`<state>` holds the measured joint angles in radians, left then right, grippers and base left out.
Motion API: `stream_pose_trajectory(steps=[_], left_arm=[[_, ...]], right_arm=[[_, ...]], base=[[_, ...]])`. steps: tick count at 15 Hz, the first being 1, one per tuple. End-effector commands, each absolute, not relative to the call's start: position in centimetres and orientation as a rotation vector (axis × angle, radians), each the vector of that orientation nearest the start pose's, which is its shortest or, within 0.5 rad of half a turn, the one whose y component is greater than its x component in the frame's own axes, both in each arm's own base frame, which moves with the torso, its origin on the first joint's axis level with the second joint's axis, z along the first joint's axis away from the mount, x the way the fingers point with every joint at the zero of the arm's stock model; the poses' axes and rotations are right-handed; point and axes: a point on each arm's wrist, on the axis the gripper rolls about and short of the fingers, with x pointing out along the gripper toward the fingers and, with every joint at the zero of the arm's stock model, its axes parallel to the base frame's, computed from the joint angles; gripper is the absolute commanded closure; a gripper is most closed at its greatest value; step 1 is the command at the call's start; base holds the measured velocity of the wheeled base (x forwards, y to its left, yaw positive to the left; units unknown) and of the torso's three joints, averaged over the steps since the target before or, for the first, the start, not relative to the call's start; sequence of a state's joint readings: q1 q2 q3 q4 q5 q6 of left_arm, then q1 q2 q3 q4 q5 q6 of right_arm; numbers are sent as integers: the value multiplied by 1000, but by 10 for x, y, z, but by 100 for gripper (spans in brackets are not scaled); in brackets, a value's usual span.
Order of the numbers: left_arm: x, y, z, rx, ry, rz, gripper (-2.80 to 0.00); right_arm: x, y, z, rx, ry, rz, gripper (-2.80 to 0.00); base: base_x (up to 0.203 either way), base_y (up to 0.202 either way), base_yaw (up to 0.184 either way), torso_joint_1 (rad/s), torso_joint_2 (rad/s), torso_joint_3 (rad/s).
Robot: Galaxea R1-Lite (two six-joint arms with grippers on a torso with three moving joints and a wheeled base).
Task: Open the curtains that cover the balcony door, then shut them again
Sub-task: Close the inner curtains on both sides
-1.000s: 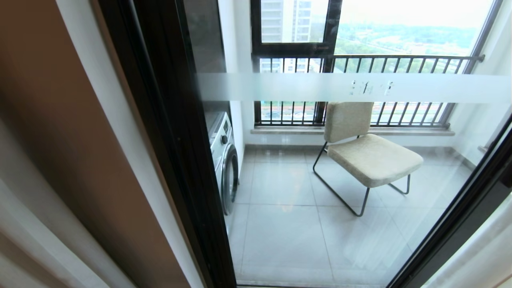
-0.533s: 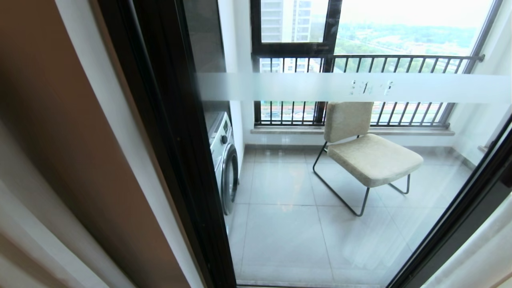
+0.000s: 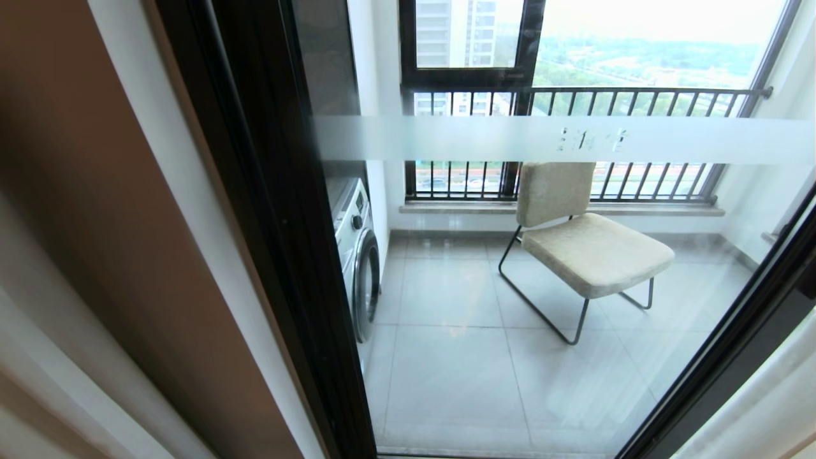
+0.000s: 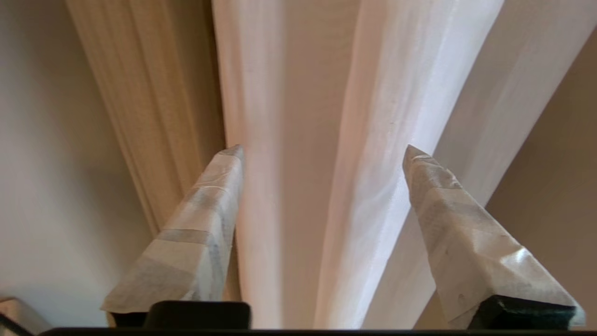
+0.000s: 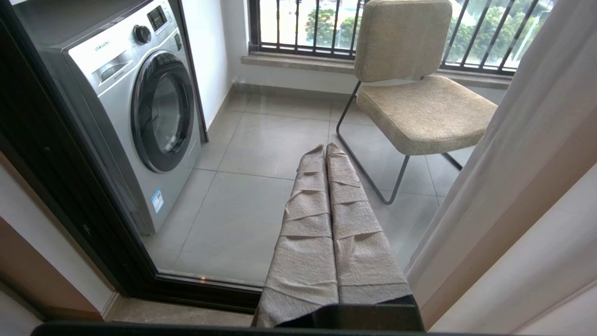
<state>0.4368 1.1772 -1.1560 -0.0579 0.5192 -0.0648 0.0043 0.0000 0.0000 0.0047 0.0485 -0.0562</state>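
The balcony door [image 3: 268, 223] has a thick black frame and a frosted band [image 3: 484, 139] across its glass, and it stands uncovered in the head view. The curtains are drawn to both sides: a pale strip [image 3: 51, 376] at the left edge and white sheer [image 3: 765, 408] at the lower right. Neither arm shows in the head view. My left gripper [image 4: 324, 149] is open, its taped fingers [image 4: 200, 219] straddling white sheer folds [image 4: 373, 116], with the beige drape [image 4: 154, 93] beside them; nothing is pinched. My right gripper [image 5: 325, 147] is shut and empty, pointing at the glass near the floor, sheer [image 5: 527, 163] beside it.
Behind the glass are a silver washing machine [image 5: 140, 107] on the left, a beige chair [image 5: 419, 102] with a thin black frame, grey floor tiles [image 3: 459, 357] and a railed window [image 3: 574, 95]. A brown wall face [image 3: 95, 191] borders the door on the left.
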Motion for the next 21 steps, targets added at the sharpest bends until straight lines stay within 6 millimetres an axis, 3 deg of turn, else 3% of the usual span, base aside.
stream_pose_trajectory(steps=[1,8,12,21], left_arm=[[153,84,348,-76,-63,931,-280],[188,122,343,-66,-132,721,-280],[209,143,340,-47,-193,704,-280],[237,160,340,-14,-283,576,-280]], right_arm=[[-23,1,75,-57,3,54,0],[-23,1,75,-57,3,54,0],[-23,1,75,-57,3,54,0],[-23,1,75,-57,3,54,0]], base=[[0,0,0,0,0,0],[0,0,0,0,0,0],[0,0,0,0,0,0],[0,0,0,0,0,0]])
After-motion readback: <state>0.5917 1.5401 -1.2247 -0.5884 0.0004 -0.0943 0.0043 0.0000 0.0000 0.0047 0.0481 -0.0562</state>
